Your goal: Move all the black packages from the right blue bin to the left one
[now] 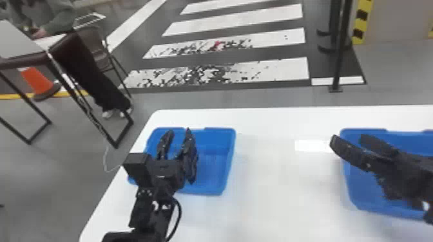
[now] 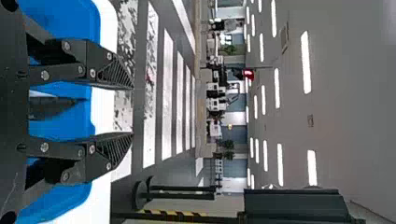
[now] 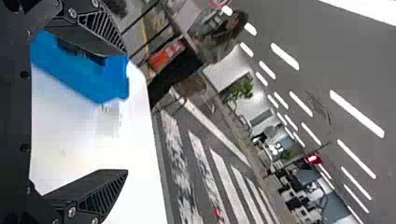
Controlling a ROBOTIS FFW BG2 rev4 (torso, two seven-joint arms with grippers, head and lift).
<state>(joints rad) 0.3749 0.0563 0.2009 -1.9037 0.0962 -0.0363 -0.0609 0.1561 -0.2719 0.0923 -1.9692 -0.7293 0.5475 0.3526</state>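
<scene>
Black packages are hard to identify; one dark, pointed shape (image 2: 51,107) shows in the left blue bin (image 1: 214,190), and I cannot tell whether it is a package. The white bench (image 1: 280,206) has a rounded far corner and carries that bin and the right blue bin (image 1: 357,190), well apart. Beyond it, worn white stripes (image 1: 238,72) cross a dark strip of grey floor, near a black post (image 1: 341,48) and an orange cone (image 1: 37,80); long lights (image 2: 306,60) line the ceiling. Over the left bin, the left tool (image 1: 179,130) is partly open, its fingers (image 2: 114,74) gripping nothing. At the right bin, the right tool (image 1: 348,137) is wide open, its fingers (image 3: 105,189) empty.
</scene>
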